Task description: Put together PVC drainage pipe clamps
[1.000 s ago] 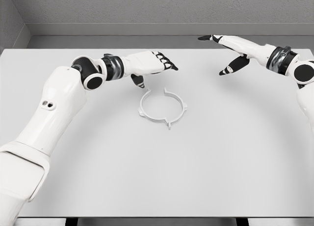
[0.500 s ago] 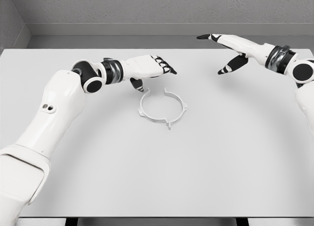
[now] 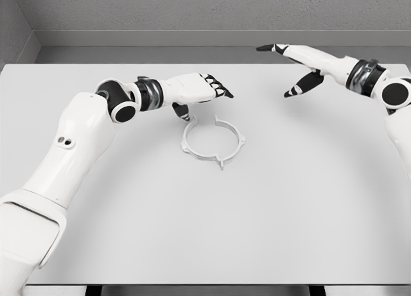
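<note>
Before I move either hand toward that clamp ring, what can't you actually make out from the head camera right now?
- Head view: whether the left hand touches the clamp ring; its thumb overlaps the ring's far-left end.
- Head view: whether the ring is one piece or two halves; the seams are too small.
- Head view: the right hand palm faces away.

No text, label, brand, number or sign can be read anywhere in the head view.
</note>
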Motion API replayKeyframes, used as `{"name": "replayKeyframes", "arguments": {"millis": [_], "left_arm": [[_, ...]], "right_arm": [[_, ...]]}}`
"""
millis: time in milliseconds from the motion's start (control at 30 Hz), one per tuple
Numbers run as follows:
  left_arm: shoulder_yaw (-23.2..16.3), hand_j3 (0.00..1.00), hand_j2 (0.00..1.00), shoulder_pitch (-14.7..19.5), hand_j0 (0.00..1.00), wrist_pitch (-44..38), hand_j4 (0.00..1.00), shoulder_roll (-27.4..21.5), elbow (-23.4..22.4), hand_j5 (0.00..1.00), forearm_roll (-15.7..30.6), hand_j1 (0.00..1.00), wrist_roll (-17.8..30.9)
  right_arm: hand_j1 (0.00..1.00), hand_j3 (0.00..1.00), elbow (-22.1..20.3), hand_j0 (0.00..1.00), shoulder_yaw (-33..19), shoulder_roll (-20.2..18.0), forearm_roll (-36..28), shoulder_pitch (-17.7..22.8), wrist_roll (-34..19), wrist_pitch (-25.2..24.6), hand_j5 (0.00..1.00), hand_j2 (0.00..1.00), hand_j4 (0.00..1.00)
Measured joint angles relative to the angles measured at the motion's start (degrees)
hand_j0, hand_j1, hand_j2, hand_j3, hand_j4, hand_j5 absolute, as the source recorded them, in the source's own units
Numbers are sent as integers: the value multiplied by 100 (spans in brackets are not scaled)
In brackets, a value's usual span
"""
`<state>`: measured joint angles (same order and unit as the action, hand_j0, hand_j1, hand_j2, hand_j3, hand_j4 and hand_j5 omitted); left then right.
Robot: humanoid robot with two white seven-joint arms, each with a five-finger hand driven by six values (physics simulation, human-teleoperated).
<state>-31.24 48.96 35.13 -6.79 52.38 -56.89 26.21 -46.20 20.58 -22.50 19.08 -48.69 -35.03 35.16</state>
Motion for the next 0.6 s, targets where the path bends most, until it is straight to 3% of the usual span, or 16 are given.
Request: {"name": "replayKeyframes", "arguments": {"millis": [600], "left_arm": [[-15,100,100,-44,100,-27,100,14,-35,100,56,100,-10]], "right_arm": [[100,100,0,100,-1,-7,0,0,0,0,100,100,100]]}}
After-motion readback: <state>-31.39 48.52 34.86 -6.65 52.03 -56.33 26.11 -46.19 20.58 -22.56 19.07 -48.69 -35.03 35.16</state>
